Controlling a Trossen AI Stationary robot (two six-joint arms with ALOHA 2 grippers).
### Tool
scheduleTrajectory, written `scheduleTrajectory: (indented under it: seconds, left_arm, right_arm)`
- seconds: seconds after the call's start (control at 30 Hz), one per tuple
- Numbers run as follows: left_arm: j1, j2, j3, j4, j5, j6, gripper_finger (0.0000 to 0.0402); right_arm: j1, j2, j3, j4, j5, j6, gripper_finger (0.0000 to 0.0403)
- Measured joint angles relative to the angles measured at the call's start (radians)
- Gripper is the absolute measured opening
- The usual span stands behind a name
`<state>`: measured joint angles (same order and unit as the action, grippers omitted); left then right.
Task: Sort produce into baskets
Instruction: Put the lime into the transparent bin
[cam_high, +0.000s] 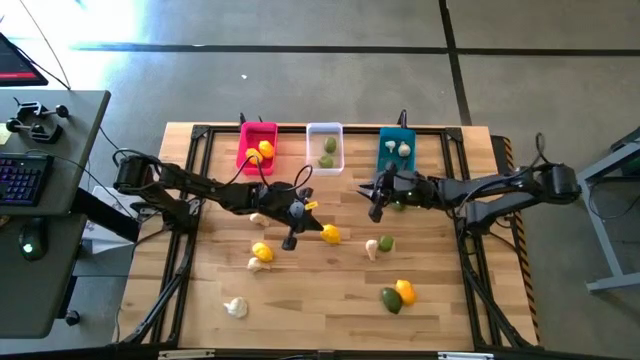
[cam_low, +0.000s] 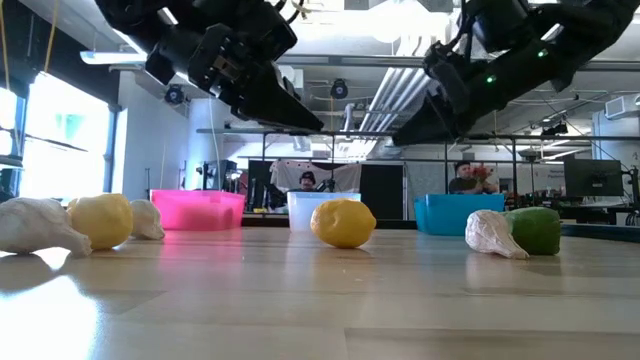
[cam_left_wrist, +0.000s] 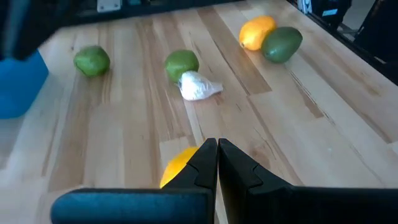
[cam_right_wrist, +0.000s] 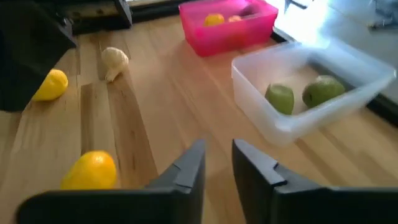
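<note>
Three baskets stand in a row at the far edge: pink (cam_high: 257, 145) holding lemons, translucent white (cam_high: 325, 147) holding two limes (cam_right_wrist: 280, 98), and teal (cam_high: 396, 150) holding garlic. Loose produce lies on the table, with a lemon (cam_high: 330, 235) in the middle. My left gripper (cam_high: 308, 222) hangs above the table just left of that lemon (cam_left_wrist: 177, 167); it is shut and empty (cam_left_wrist: 217, 155). My right gripper (cam_high: 372, 200) hangs near the white basket's front, narrowly open and empty (cam_right_wrist: 217, 163). Both grippers are well above the table in the low view.
Also loose on the wood are a garlic (cam_high: 372, 248) beside a lime (cam_high: 386, 242), and a lemon (cam_high: 405, 291) beside a lime (cam_high: 390, 300). A lime (cam_high: 398, 205) lies under the right arm. At the left lie a lemon (cam_high: 262, 252) and garlic pieces (cam_high: 236, 307).
</note>
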<state>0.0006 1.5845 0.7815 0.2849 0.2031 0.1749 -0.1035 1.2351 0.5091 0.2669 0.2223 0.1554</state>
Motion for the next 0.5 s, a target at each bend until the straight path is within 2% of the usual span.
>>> scheduleTrajectory:
  seconds: [0.27, 0.5]
  left_arm:
    - [0.028, 0.0, 0.0, 0.012, -0.001, 0.011, 0.0]
    - [0.052, 0.0, 0.0, 0.012, -0.001, 0.012, 0.0]
  right_arm:
    - [0.076, -0.14, 0.0, -0.302, -0.018, 0.121, 0.0161]
    - [0.171, -0.189, 0.0, -0.482, 0.071, 0.287, 0.0225]
